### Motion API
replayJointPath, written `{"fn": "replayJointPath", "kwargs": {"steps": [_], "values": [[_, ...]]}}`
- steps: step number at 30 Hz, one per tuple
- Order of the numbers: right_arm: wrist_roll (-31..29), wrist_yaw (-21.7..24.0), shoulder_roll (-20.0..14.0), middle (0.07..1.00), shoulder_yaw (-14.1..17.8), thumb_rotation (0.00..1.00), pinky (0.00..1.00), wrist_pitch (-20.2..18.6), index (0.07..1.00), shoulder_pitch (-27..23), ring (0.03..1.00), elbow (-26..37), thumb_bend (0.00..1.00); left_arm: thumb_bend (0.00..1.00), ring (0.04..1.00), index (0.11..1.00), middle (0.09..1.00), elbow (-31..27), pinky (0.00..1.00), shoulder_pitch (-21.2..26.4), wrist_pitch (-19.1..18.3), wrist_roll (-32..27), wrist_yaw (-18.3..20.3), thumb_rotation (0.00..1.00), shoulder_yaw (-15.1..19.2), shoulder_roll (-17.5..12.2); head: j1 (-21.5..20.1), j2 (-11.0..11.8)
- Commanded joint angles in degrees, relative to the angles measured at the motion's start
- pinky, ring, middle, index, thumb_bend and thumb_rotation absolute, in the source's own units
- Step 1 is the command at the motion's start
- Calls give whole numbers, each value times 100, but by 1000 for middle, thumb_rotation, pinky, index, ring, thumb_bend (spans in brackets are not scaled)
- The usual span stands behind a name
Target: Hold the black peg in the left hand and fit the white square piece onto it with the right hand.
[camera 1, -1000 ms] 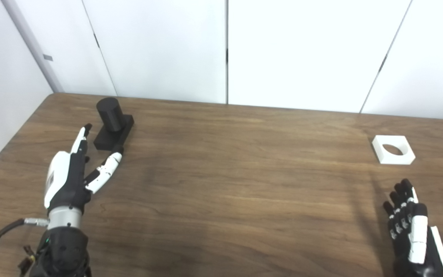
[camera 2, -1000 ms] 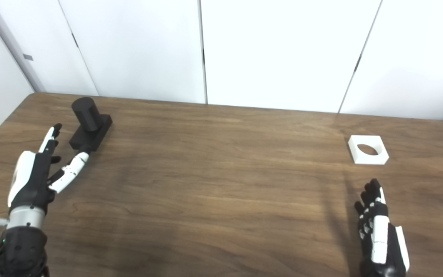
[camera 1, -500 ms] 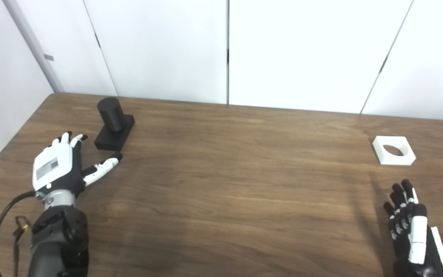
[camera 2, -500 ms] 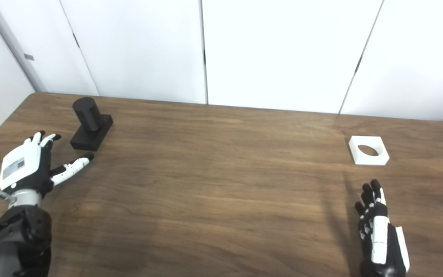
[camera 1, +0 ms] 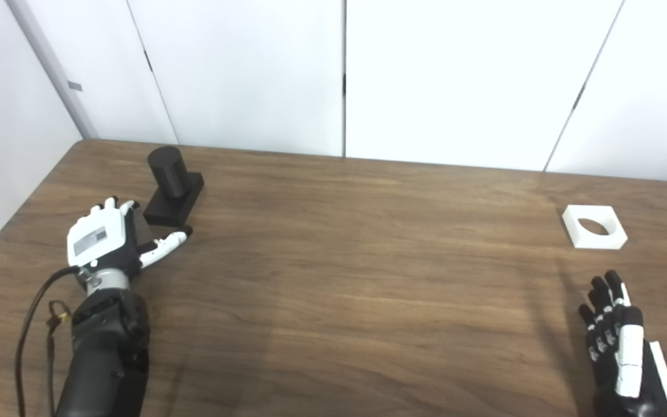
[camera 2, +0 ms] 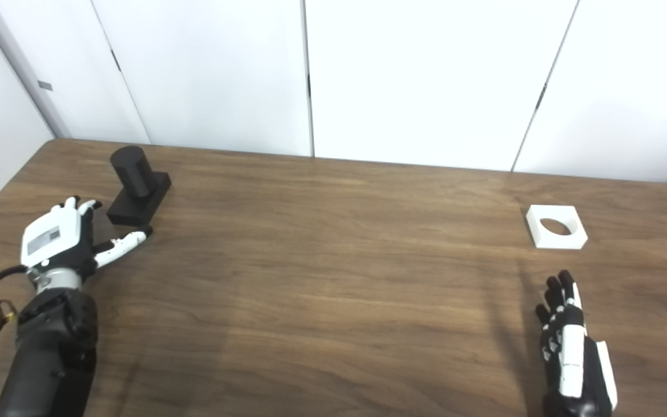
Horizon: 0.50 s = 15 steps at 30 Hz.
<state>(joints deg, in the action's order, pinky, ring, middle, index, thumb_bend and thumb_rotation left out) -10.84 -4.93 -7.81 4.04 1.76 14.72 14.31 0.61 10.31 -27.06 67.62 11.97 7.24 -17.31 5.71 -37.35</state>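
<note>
Currently, the black peg [camera 1: 172, 186] is seen standing upright on its flat black base, on the wooden table [camera 1: 345, 278] toward the far left corner. It serves as the landmark for everything else. Just in front of the peg, on its near-left side, the left hand [camera 1: 105, 243] is positioned palm down with its white back turned upward; its fingers [camera 1: 114, 204] are spread apart and extended toward the base, and the thumb [camera 1: 165, 243] is stretched out close to the base's near corner. Whether any fingertip touches the base cannot be told, but nothing is held in this hand. Its dark forearm, with a cable looping beside it, is brought in from the bottom edge below the peg.

Well apart from the peg, far to its right across the table, the white square piece [camera 1: 594, 227] is laid flat, its round hole facing up. Nearer the camera than that piece, and likewise far right of the peg, the right hand [camera 1: 620, 344] is held edge-on with its fingers loosely extended and pointing away; nothing is grasped by it, and it is clear of the white piece.

Behind the peg, white wall panels [camera 1: 443, 75] are seen along the table's far edge.
</note>
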Motion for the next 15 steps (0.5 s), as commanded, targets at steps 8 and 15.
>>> {"fn": "replayJointPath", "kwargs": {"steps": [8, 15], "values": [[-152, 38, 267, 971, 14, 1000, 1000, -70, 1000, 39, 1000, 156, 541, 892, 1000, 897, 993, 397, 1000, 514, 15, 268, -195, 885, 60, -150, 19, -17], [-94, 28, 261, 965, -8, 1000, 1000, -23, 1000, 12, 1000, 141, 526, 896, 1000, 905, 989, 815, 1000, 739, 14, 368, -241, 888, 34, -183, 31, -17]]}}
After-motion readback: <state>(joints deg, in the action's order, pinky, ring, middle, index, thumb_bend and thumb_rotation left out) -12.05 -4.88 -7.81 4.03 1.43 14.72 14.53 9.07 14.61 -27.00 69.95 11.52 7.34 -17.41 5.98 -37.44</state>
